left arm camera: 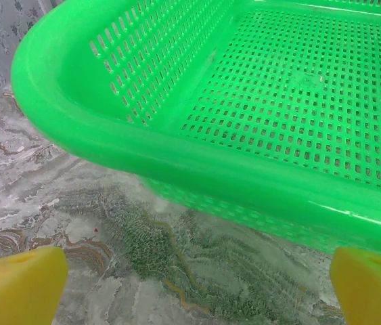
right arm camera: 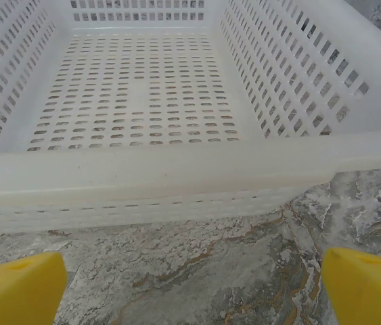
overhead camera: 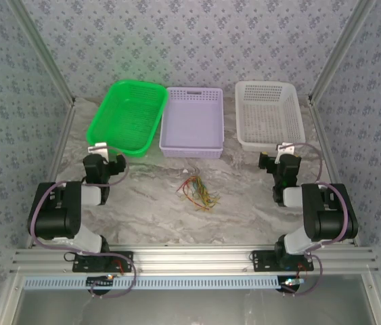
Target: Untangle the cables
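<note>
Loosely tangled, thin wiry cables [overhead camera: 198, 191] lie on the veined marble table [overhead camera: 143, 206]; left claw [left arm camera: 193, 288] and right claw [right arm camera: 191, 288] gape apart.

The marble table [overhead camera: 156, 217] bears a green basket [overhead camera: 128, 116], lilac basket [overhead camera: 193, 122], white basket [overhead camera: 269, 114] and tangled cables [overhead camera: 199, 190].

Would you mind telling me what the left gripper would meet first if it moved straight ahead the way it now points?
Most likely the near rim of the green basket, directly ahead of the open left gripper across a strip of table; depth is unclear.
</note>
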`<act>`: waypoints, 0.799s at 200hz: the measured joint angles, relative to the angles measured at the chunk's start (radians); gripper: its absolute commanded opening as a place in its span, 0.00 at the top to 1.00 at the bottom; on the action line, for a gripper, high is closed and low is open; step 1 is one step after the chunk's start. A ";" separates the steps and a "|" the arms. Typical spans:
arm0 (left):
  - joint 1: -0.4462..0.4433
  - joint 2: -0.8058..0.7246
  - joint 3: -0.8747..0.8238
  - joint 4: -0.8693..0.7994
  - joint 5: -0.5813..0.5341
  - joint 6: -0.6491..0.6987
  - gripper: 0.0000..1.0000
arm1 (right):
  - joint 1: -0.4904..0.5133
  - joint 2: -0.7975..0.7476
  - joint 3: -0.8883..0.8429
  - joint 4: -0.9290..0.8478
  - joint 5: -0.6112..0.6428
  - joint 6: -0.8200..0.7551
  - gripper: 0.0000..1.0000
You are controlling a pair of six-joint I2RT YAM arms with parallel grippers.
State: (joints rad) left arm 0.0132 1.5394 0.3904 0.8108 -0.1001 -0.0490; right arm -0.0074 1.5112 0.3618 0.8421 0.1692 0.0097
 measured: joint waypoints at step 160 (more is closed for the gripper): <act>-0.014 -0.010 -0.005 0.000 -0.003 0.012 0.01 | 0.000 -0.005 0.000 -0.006 0.000 0.000 0.01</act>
State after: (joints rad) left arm -0.0013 1.5295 0.3859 0.8108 -0.1028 -0.0368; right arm -0.0074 1.5066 0.3618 0.8364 0.1696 0.0097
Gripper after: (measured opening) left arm 0.993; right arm 0.988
